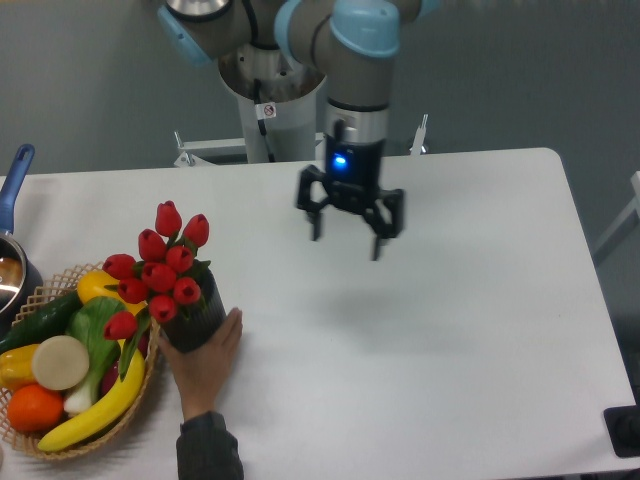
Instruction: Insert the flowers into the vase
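Standing in the dark grey vase (196,322) near the left edge of the white surface (450,300), the red tulips (160,270) lean toward the fruit basket (60,440) — top-heavy, they could tip the vase if the human hand (208,362) cupping its base jostles it. Whether the stems sit deep is hard to tell. Well apart, the pincer (349,221) hangs above the surface, fingers spread wide — holding and touching nothing.

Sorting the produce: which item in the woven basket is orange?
The round orange fruit at the woven basket's near-left edge; beside it lie a yellow banana and pale disc.
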{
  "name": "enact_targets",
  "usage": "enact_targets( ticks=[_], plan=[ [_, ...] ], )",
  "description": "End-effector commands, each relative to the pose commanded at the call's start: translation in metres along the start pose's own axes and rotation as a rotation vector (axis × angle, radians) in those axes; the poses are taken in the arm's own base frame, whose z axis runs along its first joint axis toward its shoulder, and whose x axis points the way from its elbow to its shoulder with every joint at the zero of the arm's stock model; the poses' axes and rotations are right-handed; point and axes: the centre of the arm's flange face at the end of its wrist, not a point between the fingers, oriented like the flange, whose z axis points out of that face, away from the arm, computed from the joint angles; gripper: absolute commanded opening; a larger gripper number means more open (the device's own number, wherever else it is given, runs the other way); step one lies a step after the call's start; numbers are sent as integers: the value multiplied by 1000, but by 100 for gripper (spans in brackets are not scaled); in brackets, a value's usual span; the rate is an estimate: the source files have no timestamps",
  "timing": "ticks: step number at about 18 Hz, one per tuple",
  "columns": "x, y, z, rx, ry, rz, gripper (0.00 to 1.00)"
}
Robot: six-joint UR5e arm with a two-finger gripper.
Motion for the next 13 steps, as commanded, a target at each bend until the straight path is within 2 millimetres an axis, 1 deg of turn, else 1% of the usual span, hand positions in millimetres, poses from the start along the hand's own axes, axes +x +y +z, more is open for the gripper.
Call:
enact_targets(
  ticks=[2,4,5,7,9,11,13],
  plan=[
    [-15,1,5,-12,-3,51,100],
    [-38,21,-1,-43,20,69,100],
    [-47,25,-3,-55,39,96,100],
    [-68,29,3,-74,73,158,100],
    [-81,28,-1,-119,82,184,100],
    [-90,30,2,-169,93,190,100],
    [-97,35,2,-184,92,197,100]
  ],
)
